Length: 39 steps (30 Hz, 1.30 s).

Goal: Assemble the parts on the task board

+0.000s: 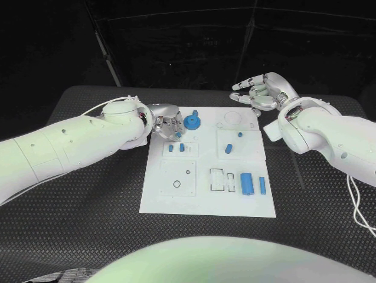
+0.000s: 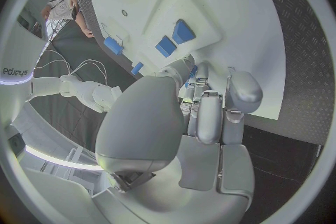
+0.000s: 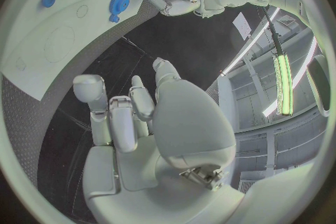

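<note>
The left robot hand (image 1: 166,122) sits low over the far-left part of the task board (image 1: 206,200), fingers curled down among the small blue parts there. From the left wrist view its fingertips (image 2: 199,75) are bunched close to the board surface, but whether they pinch a piece is hidden under the palm, so I cannot tell if it holds anything. Just beside it, at about 3 o'clock from the hand, lies the blue gear (image 1: 193,122); a pair of small blue blocks (image 1: 176,147) sits at 6 o'clock from the hand.

The right robot hand (image 1: 262,94) hovers above the bench (image 1: 85,236) past the board's far-right corner, fingers spread apart and holding nothing (the right wrist view confirms bare fingers over dark bench).

Further out on the board, a short blue peg (image 1: 228,147) lies near the centre, and a blue cylinder (image 1: 247,183) with a slimmer blue bar (image 1: 262,185) beside it lies toward 4 o'clock.

Risks, as I judge them: the left hand crowds the gear and blocks, so any sideways sweep could knock a loose piece out of its recess. With fingertips hidden, a weak pinch could drop a part when lifted. The board appears unclamped and might slide if pressed off-centre.
</note>
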Motion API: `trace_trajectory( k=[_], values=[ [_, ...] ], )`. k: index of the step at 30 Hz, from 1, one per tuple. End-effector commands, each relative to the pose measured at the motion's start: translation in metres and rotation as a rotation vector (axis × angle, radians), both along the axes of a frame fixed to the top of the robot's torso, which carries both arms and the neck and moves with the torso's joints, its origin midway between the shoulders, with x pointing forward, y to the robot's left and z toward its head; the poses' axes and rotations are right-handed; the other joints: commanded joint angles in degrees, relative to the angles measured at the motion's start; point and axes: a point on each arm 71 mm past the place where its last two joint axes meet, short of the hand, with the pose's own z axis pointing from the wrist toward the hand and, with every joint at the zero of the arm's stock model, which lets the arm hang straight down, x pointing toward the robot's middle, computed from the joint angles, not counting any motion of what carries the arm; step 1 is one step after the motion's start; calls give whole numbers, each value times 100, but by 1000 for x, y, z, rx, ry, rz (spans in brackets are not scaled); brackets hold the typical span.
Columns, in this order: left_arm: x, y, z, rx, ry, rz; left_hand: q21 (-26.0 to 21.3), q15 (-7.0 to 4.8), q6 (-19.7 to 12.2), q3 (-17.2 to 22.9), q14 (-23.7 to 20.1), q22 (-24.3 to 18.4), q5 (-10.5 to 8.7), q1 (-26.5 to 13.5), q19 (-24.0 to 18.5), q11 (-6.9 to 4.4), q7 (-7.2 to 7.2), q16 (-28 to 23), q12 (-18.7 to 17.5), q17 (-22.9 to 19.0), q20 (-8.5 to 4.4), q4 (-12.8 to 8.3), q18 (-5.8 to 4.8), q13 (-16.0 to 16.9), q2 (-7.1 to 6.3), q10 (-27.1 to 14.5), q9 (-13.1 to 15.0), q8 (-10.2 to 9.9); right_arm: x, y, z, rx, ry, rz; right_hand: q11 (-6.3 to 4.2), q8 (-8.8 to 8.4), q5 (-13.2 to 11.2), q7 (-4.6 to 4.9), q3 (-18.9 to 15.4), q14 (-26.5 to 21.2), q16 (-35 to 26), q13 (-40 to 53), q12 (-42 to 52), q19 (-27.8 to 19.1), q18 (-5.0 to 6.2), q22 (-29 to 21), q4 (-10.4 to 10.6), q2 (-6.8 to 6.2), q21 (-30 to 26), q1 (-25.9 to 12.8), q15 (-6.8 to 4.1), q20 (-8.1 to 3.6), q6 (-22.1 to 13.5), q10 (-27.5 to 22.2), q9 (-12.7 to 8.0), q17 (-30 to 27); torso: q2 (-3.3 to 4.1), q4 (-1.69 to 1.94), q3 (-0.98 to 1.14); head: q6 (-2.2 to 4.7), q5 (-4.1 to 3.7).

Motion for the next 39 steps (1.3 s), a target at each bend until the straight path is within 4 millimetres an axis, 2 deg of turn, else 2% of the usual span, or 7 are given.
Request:
trace_trajectory(
  k=[1, 9, 17, 24, 28, 33, 39],
  values=[
    [0, 0, 0, -7, 6, 7, -33, 38, -53, 18, 103, 1, -14, -57, -38, 16, 6, -17, -41, -9, 21, 6, -86, -3, -26, -37, -15, -34, 0, 1, 1, 2, -1, 8, -6, 36, 28, 5, -26, 373, -44, -18, -19, -29, 89, -23, -17, 34, -39, 9, -41, -31, 12, -3, -3, 503, 2, -2, -2, 1, 2],
    [0, 7, 1, -8, -4, 23, -48, 48, -101, 8, 98, -1, -14, -73, -44, 34, -4, -20, -75, -25, 26, 5, -85, -10, -60, -96, -45, -26, 2, -4, -2, -14, 16, -1, -8, 48, 44, 6, 36, 302, -185, -834, -794, -259, 156, -411, -81, 64, -272, 137, -39, -27, 0, -582, -1, 282, -4, 7, -7, 5, -13],
    [-2, 13, 3, -14, -16, 31, -41, 49, -102, 9, 100, 5, -13, -72, -41, 35, -4, -15, -76, -16, 27, 3, -86, -10, -61, -99, -47, -25, 3, -7, -5, -75, 15, 2, -30, 101, 46, -15, 167, 197, -400, -2587, -2484, -533, 238, -907, -140, 11, -608, 296, -55, -48, 15, -1501, -1, -16, -5, 1, -3, 25, -11],
    [-1, 18, 11, -42, -43, 49, -48, 51, -103, 14, 97, 1, -12, -66, -44, 37, 3, -20, -79, -27, 29, -1, -85, -11, -60, -109, -51, -20, 5, -12, -7, -138, 4, 0, -54, 149, 8, -24, 381, 123, -602, -3222, -3133, -672, 281, -1234, -182, -76, -852, 451, -66, -60, 63, -1511, -2, -273, -6, 1, -8, 52, -21],
    [1, 25, 18, -122, -69, 89, -127, 55, -76, 31, 93, -51, -8, -71, -77, 41, 47, -22, -73, -38, 33, 8, -69, -7, -31, -111, -58, 1, 5, -15, -9, -222, -21, 16, -57, 207, -209, -36, 642, 90, -737, -3660, -3658, -686, 297, -1325, -260, -107, -925, 654, -90, -78, 272, -1643, 6, -445, -3, 1, -4, 92, -54],
    [3, 46, 30, -379, -59, 209, -717, 64, 91, 82, -97, -450, -10, -70, -361, 51, 90, -338, 11, -561, 46, 2, 48, 25, -5, -45, -69, 72, -1, -17, -12, -420, -89, 65, -20, 219, -542, -52, 1111, 145, -778, -4411, -4556, -539, 267, -1129, -388, -226, -794, 903, -89, -95, 621, -1650, -5, -492, -5, 2, -4, 173, -205],
    [-2, 72, 37, -727, 29, 351, -1918, 90, 265, 161, -528, -1254, -9, -46, -969, 81, 134, -1032, 131, -1561, 71, -56, 253, 65, 20, -6, -103, 134, -12, -18, -19, -651, -146, 110, 8, 68, -623, -58, 1518, 207, -727, -5166, -5373, -469, 240, -973, -400, -490, -684, 779, -52, -62, 808, -1510, -19, -405, -2, -3, -5, 246, -390]
  ],
)
